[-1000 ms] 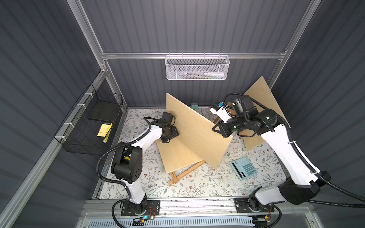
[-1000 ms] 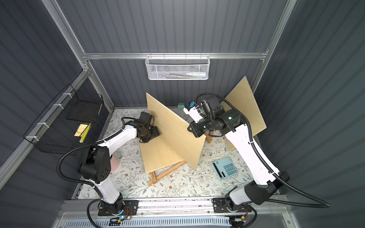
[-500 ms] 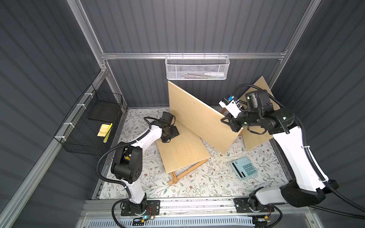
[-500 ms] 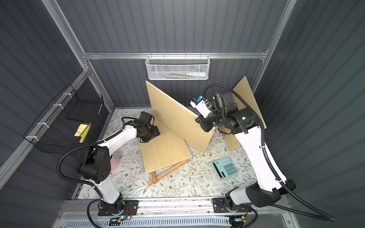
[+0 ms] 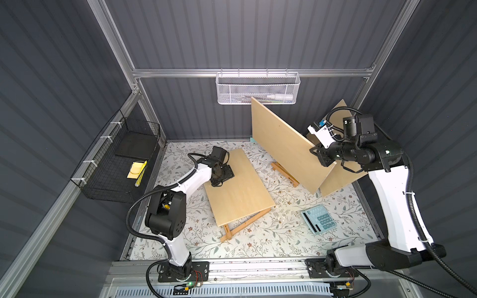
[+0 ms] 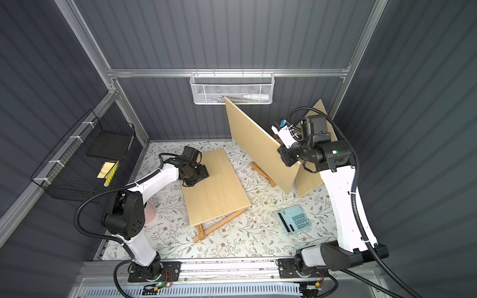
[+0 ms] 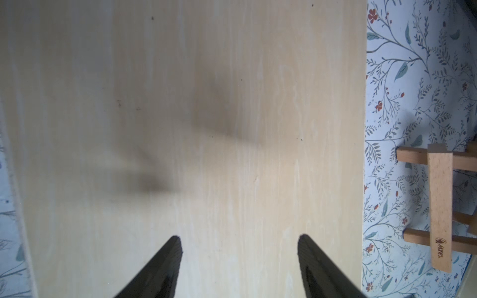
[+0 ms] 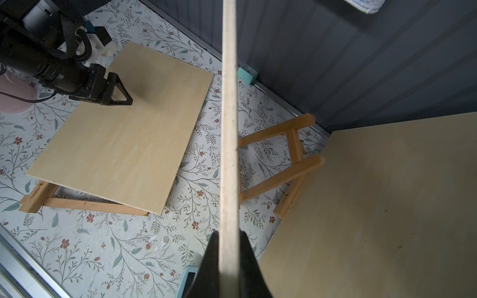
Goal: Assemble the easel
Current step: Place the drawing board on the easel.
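Floral-patterned surface (image 5: 258,240) carries two wooden easel frames. One easel frame (image 5: 242,225) lies under the flat board (image 5: 237,185), its long axis running along that board's near edge. Only one end and one rail stick out; the rest is covered. The second easel frame (image 5: 284,172) lies off the flat board's right-arm side, its long axis pointing away from that board's long edge, its far part hidden behind the raised board (image 5: 286,144). That board stands tilted on edge, its long axis sloping down from a high corner beyond the flat board's far end. The right end effector (image 5: 318,154) pinches its upper edge near the low end, jaws tight on both faces. The left end effector (image 7: 238,236) is spread over the flat board's far left part; contact cannot be told. Boards number three: the leaning board (image 5: 338,178) is largely covered by the raised one. One calculator (image 5: 319,219) lies off the flat board's near right corner.
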Available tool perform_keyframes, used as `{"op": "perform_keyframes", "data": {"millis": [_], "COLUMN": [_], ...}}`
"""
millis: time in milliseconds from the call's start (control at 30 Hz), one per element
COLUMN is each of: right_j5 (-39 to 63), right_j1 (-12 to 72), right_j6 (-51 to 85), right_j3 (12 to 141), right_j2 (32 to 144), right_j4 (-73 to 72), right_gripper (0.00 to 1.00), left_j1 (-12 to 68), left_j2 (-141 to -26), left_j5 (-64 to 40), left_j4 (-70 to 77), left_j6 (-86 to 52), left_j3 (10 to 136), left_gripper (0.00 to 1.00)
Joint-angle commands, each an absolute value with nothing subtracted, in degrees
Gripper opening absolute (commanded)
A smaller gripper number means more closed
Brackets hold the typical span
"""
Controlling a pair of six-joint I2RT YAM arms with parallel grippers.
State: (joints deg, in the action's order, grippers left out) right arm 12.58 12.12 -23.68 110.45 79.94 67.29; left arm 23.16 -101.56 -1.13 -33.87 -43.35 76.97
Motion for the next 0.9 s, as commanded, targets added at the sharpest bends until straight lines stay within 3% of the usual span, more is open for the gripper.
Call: {"op": "perform_keyframes", "data": {"millis": [0, 867], "right_j5": [17.5, 23.8], "right_j1": [10.5, 0.8], "right_j6": [-26.1, -29.3], "right_j3": [112.1, 106.3], "right_j2": [76.2, 75.9], "right_j4": [57.1, 56.3], "right_gripper": [0.0, 0.0], "left_j1": [22.7, 22.7], "left_j2": [-101.0, -101.4], "left_j5": [-1.1, -0.7], "left_j4": [-35.7, -36.2], "left_j6": [-43.4, -43.4], "left_j3": [77.3, 77.7], "left_gripper": [0.73, 0.73]}}
